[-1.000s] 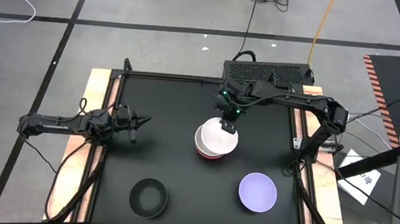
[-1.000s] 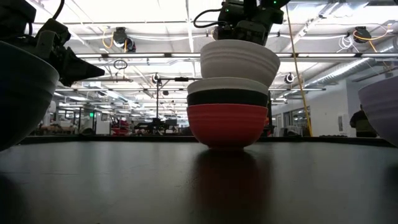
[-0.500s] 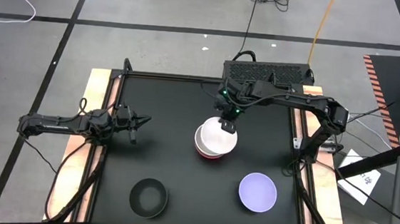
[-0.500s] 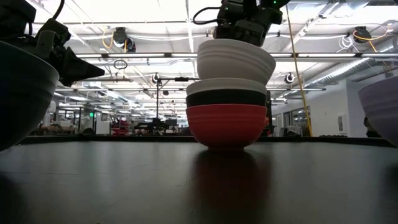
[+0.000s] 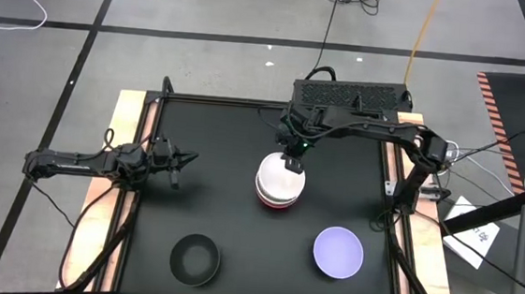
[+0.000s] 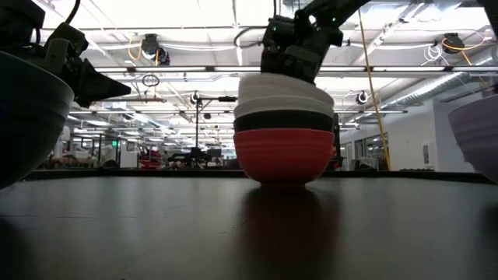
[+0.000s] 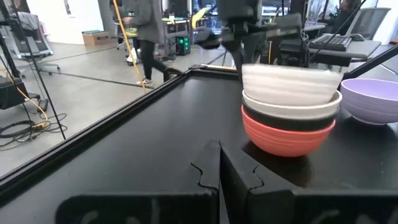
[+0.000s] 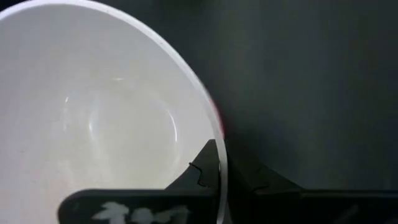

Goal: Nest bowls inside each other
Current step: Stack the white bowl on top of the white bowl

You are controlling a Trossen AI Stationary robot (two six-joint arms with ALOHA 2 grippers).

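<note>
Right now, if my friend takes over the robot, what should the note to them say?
Right end effector: shut on the rim of the top white bowl, which sits low in the stack mid-table, not yet released.
Left end effector: shut, holding nothing, waiting at the table's left side.
Stack, from the bottom: red bowl, black bowl, white, white.
Done: four bowls nested.
Left: let go of the white bowl, then add the loose black bowl at front left and the lavender bowl at front right.
</note>
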